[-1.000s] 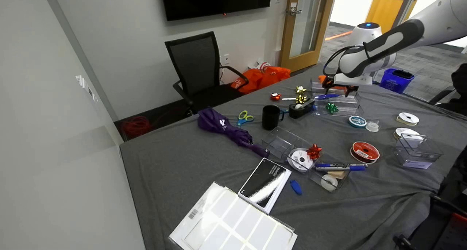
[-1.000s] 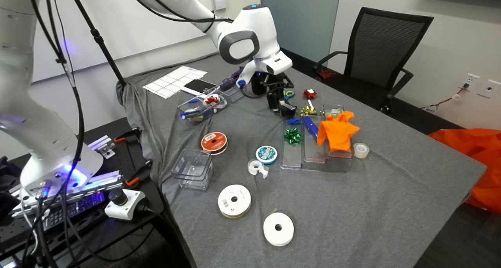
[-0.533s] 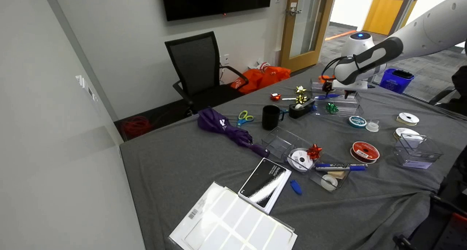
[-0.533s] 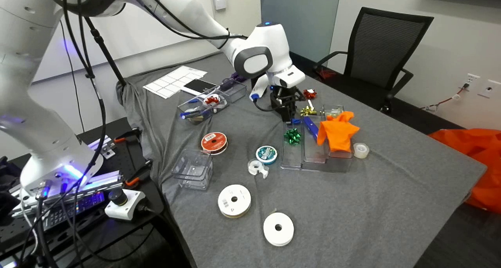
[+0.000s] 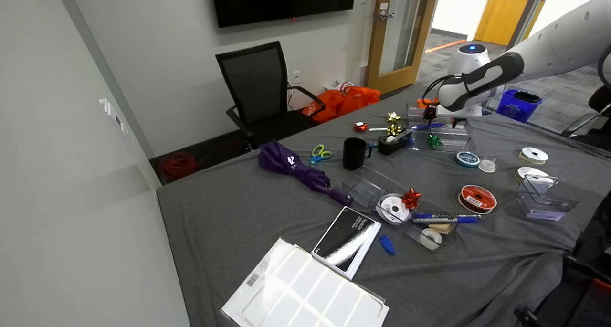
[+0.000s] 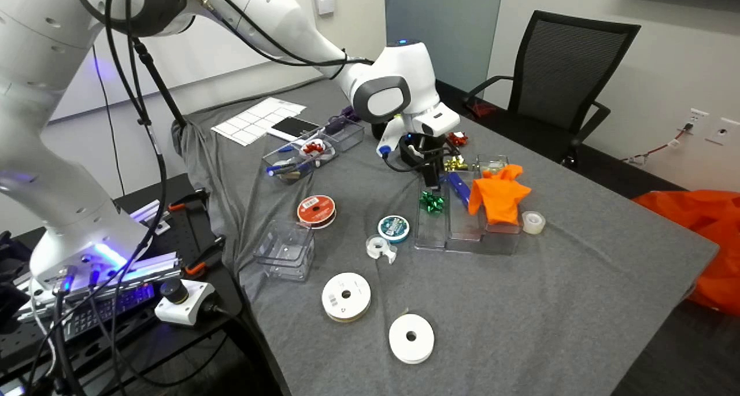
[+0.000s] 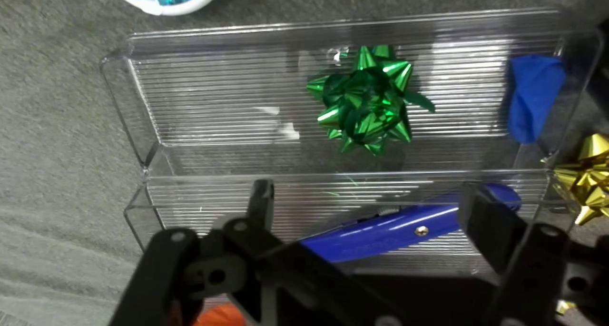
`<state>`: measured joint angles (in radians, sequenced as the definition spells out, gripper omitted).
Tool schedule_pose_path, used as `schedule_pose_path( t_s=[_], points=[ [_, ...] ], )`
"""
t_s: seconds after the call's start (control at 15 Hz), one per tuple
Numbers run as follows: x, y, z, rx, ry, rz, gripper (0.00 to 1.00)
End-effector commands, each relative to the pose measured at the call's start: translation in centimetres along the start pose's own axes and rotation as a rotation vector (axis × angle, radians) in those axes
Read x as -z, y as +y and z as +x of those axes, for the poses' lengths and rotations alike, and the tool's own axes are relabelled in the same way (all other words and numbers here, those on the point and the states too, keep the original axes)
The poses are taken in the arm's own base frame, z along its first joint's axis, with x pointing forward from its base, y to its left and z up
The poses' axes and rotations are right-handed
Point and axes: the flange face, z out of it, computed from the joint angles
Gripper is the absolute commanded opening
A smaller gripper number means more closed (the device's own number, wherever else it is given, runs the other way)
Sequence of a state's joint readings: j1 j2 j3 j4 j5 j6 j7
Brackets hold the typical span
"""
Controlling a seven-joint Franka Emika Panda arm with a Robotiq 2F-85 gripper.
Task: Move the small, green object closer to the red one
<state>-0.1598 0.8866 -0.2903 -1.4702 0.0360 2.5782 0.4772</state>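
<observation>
In an exterior view I have a clear organizer [image 6: 348, 137] holding a red bow [image 6: 314, 148], then a clear tray [image 6: 430, 234] with the green bow [image 6: 432, 203] in its left compartment; my gripper [image 7: 366, 204] hangs over the tray, fingers spread; the middle compartment holds a blue tool [image 6: 459, 188], orange cloth [image 6: 500, 195] at right.

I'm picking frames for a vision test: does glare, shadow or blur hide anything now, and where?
Wrist view: pale streaks shine on the clear tray, glints dot the green bow, and the jaws are dark, with little detail; in an exterior view: white glare covers part of the black-topped box; in an exterior view: blue light glows on the arm's base.
</observation>
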Motion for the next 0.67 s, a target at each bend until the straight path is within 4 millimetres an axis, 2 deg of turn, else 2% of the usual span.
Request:
schedule_pose_path(
  t_s=[0.0,0.6],
  points=[
    [0.1,-0.1,-0.4,0.048,-0.008,0.024,1.00],
    [-2.6,-1.3,-2.2,0.112,-0.081,0.045,1.00]
  ],
)
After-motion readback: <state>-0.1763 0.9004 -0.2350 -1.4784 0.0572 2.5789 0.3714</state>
